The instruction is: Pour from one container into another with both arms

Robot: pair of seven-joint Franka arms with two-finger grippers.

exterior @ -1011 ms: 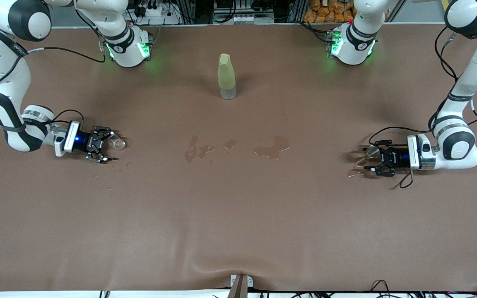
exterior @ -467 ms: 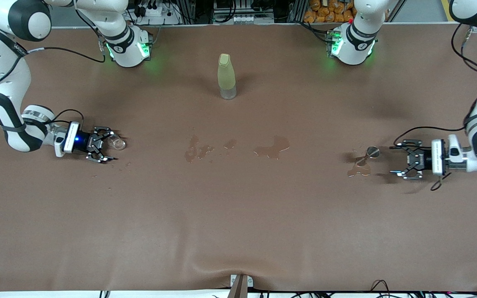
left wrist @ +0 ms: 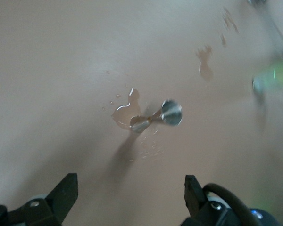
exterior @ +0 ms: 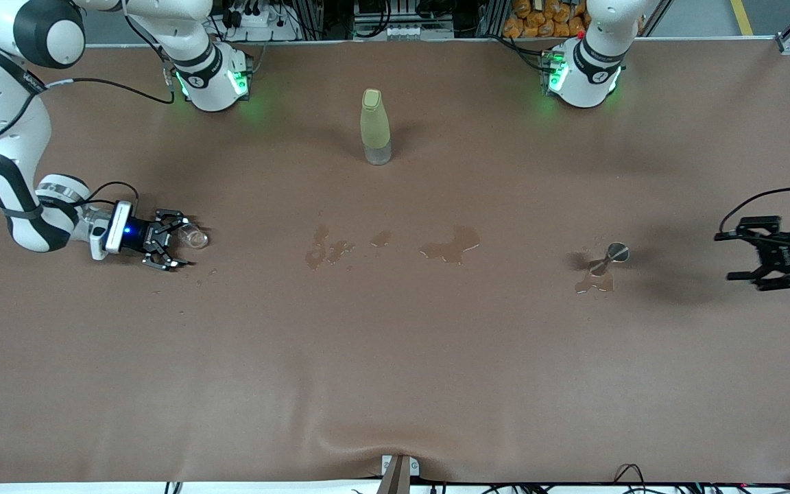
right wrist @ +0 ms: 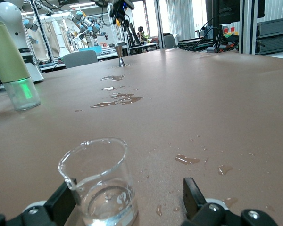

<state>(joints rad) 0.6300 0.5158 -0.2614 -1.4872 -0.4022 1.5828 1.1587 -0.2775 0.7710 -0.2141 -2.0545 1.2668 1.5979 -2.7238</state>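
The grey stemmed cup (exterior: 612,256) stands upright on the table in a small puddle, toward the left arm's end; the left wrist view shows it (left wrist: 162,116) well ahead of the fingers. My left gripper (exterior: 725,256) is open and empty, pulled back from the cup toward the table's end, its fingers (left wrist: 66,190) wide apart. The clear glass beaker (exterior: 196,238) stands on the table toward the right arm's end with a little liquid in it. My right gripper (exterior: 182,240) is low and open around the beaker (right wrist: 101,183), which stands close against one finger (right wrist: 61,202).
A tall yellow-green bottle (exterior: 375,127) stands mid-table, farther from the front camera. Puddles (exterior: 451,245) and smaller wet patches (exterior: 330,250) lie between beaker and cup. Droplets (right wrist: 188,160) dot the table by the beaker.
My left gripper let go of the stemmed cup, opened fully and drew back toward the table's end. The cup stayed standing. The right arm and the beaker have not moved.
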